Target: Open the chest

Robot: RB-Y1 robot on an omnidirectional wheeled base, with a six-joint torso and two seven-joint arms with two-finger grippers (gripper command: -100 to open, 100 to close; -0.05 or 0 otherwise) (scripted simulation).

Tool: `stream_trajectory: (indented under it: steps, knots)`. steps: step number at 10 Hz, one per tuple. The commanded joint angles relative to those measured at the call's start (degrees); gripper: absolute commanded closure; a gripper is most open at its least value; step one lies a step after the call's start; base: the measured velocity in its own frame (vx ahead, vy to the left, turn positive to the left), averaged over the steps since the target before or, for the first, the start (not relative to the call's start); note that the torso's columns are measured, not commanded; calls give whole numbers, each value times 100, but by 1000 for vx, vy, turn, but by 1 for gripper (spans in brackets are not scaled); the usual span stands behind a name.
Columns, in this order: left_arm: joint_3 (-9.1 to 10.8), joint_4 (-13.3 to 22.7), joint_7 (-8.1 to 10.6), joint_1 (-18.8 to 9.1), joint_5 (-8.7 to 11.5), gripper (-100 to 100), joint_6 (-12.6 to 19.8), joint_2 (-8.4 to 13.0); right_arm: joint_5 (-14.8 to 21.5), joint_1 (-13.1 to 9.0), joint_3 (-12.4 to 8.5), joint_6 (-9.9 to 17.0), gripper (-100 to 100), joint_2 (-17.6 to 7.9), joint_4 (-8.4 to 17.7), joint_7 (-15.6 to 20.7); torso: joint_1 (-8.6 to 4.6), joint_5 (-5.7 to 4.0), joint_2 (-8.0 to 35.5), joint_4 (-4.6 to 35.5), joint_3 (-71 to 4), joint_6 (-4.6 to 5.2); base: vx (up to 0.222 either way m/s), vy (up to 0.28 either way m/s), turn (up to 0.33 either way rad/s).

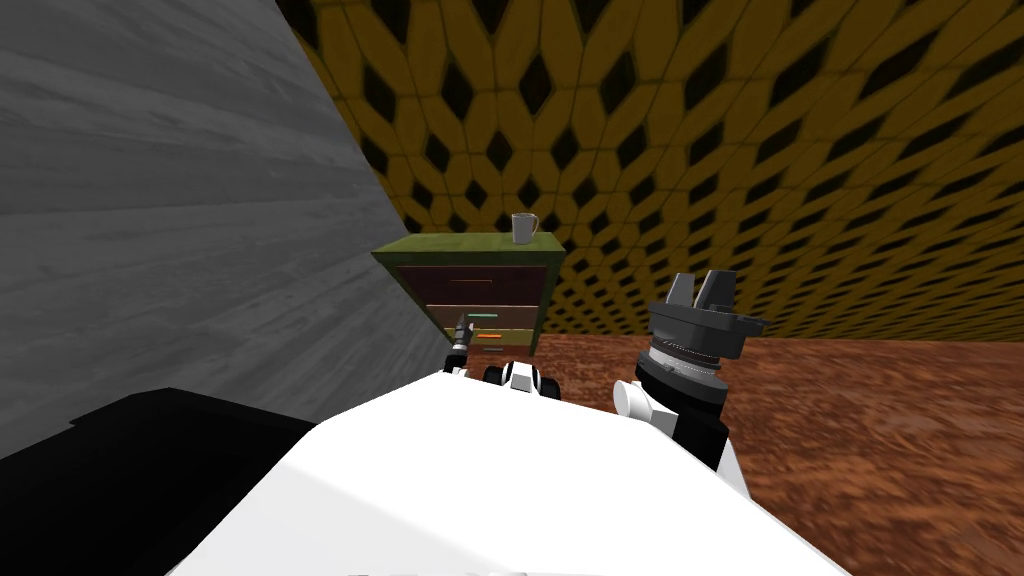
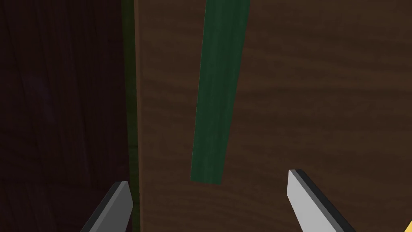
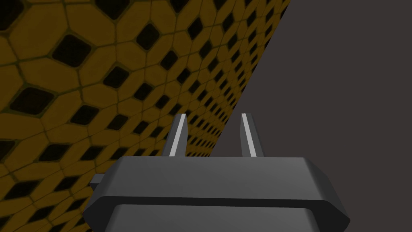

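The left tool (image 2: 207, 177) is open at the chest (image 1: 470, 290), which stands far ahead against the yellow patterned wall (image 1: 800, 150), with a grey mug (image 1: 524, 228) on its olive top. The 2 thin blades straddle the end of a flat, dark green strip handle (image 2: 219, 92) on a brown, wood-grained drawer front (image 2: 322, 100). Best to centre on the strip, close squarely across it, then pull straight out. The right tool (image 1: 700, 290) is raised at the right, blades apart and empty.
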Motion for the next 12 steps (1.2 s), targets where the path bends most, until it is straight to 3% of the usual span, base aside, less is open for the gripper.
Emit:
stream_trajectory:
  steps: [1,3,4,12]
  knots:
    - [32,-66,4,-98,19,-100,175,24,0,-1,0,0,0,0,0,0,3,-1,14,3,8,-1,53,4,3]
    - [36,-1,4,-131,21,-100,132,30,0,-1,0,0,0,0,0,0,6,1,-8,-2,-5,0,43,3,-1]
    - [39,-1,8,-139,23,100,148,34,0,-1,0,0,0,0,0,0,4,1,-2,-1,-3,-1,0,0,0]
    - [-51,-251,85,41,-1,100,290,103,0,-3,1,1,0,1,1,0,-1,-7,-12,3,-12,-3,-156,-33,19]
